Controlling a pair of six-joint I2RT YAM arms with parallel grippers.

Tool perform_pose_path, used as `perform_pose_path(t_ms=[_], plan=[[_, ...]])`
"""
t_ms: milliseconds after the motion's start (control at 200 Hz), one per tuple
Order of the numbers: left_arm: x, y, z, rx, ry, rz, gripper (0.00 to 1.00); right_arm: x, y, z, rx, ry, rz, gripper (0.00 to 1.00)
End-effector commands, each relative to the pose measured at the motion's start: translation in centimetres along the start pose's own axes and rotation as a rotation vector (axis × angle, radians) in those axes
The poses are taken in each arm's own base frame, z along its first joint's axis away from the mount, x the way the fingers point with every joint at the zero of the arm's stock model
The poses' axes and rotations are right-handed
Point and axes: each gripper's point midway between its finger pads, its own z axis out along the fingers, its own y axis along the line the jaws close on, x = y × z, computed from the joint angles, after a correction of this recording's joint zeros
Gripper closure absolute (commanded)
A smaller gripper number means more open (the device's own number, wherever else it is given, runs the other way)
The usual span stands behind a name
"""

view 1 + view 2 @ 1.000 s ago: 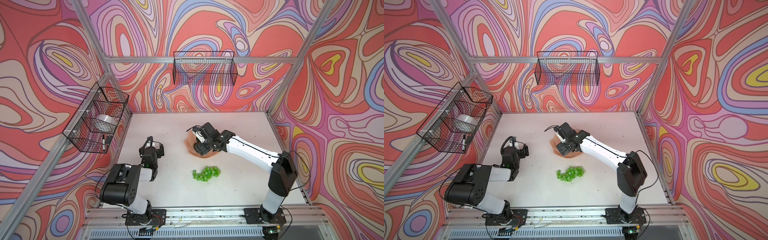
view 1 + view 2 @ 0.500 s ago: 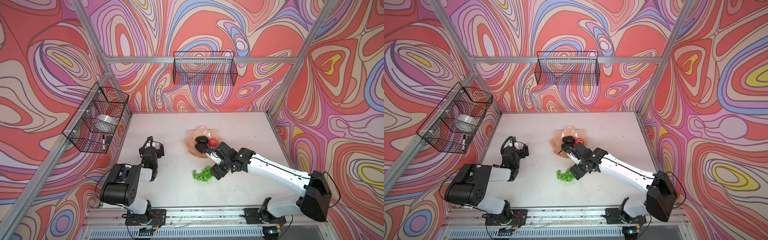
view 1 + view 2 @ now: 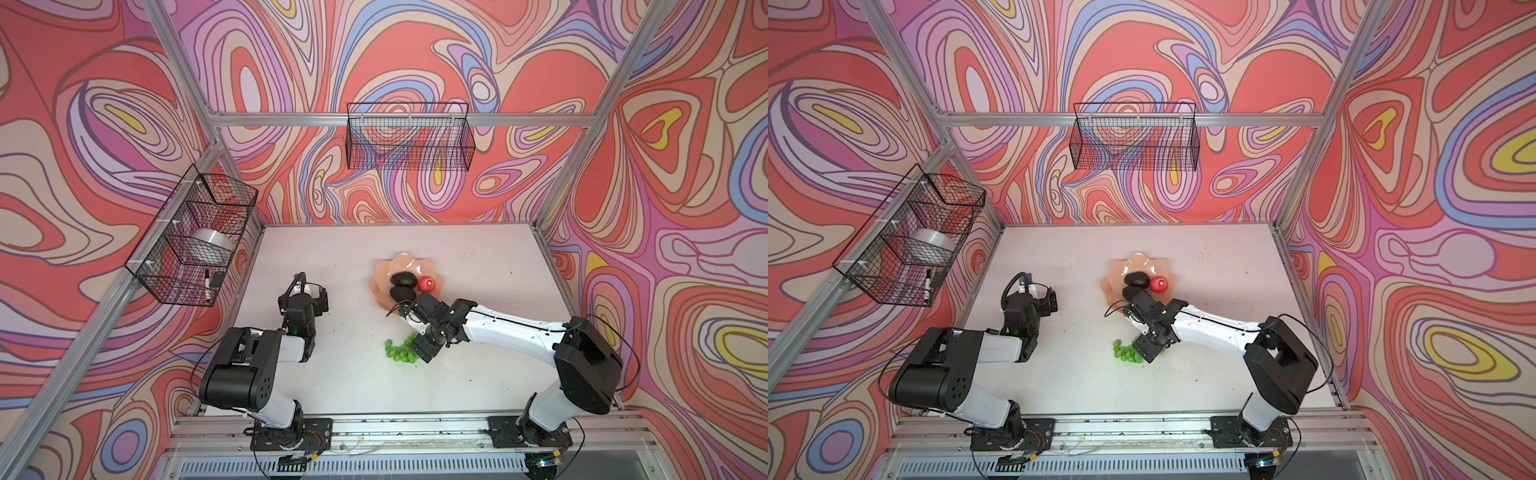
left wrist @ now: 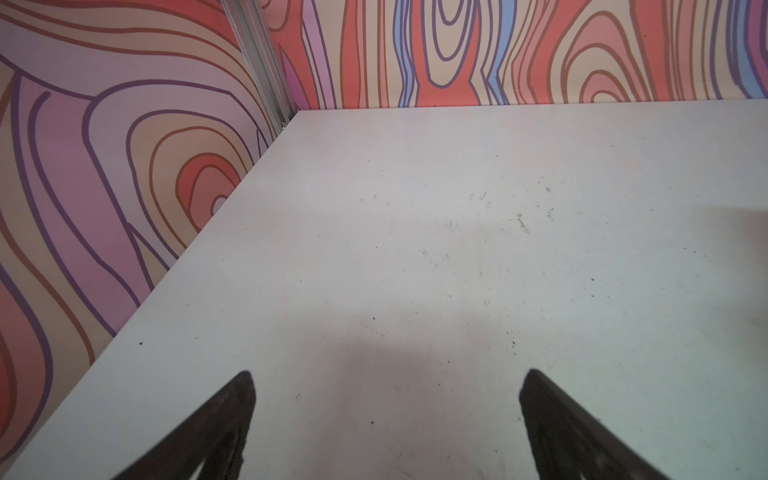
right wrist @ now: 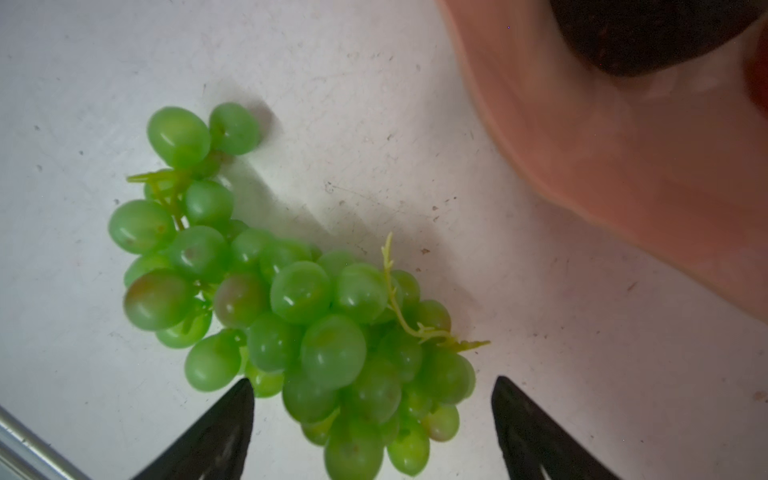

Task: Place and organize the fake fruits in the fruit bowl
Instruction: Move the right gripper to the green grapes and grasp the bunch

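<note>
Hanging low over the white table [image 3: 332, 249], the right gripper [image 5: 372, 384] is seen with its jaws spread wide. In the right wrist view one end of the green grapes [image 5: 299, 299] is framed between the two dark fingertips. No grape is pinched; whether either fingertip touches the bunch cannot be told. The grapes are laid on the bare table, outside the fruit bowl [image 5: 623, 187]. Its peach-pink wall is found near the bunch but apart from it, with a strip of table between.

In both top views the grapes [image 3: 397, 353] [image 3: 1125, 353] are placed nearer the front edge than the fruit bowl [image 3: 386, 270], and part of the bunch is hidden by the right gripper [image 3: 424, 351]. Inside the bowl a farther avocado [image 3: 403, 280] and a nearer avocado [image 3: 402, 294] are set close together. The red apple [image 3: 426, 284] is lodged just beside the farther one, toward the right rim. The nearer avocado is partly covered by the right arm's wrist.

The left gripper [image 4: 388, 374] is held well apart from the fruit, on the left of the table. Its jaws are likewise spread, and only bare table is seen between them.
</note>
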Motion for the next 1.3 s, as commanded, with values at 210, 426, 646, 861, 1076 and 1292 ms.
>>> perform_pose_path(t_ms=[210,426,646,861,1076,1292], plan=[[-0.5,0.1,0.2,-0.008,-0.015,-0.002,0.0,-1.9,1.4,1.6,-0.075,-0.043,-0.074,0.11],[-0.5,0.1,0.2,-0.007,-0.014,-0.002,0.0,-1.4,2.0,2.7,-0.107,-0.011,-0.062,0.19],[-0.6,0.1,0.2,-0.009,-0.016,-0.003,0.0,-1.0,2.7,3.2,-0.136,0.007,-0.046,0.41],[-0.6,0.1,0.2,-0.008,-0.016,-0.004,0.0,-1.6,3.5,2.1,-0.185,-0.035,-0.013,0.63],[-0.6,0.1,0.2,-0.008,-0.017,-0.003,0.0,-2.7,3.7,-1.4,-0.204,-0.108,0.01,0.71],[-0.6,0.1,0.2,-0.009,-0.017,-0.004,0.0,-4.7,3.7,-5.8,-0.219,-0.203,0.047,0.76]])
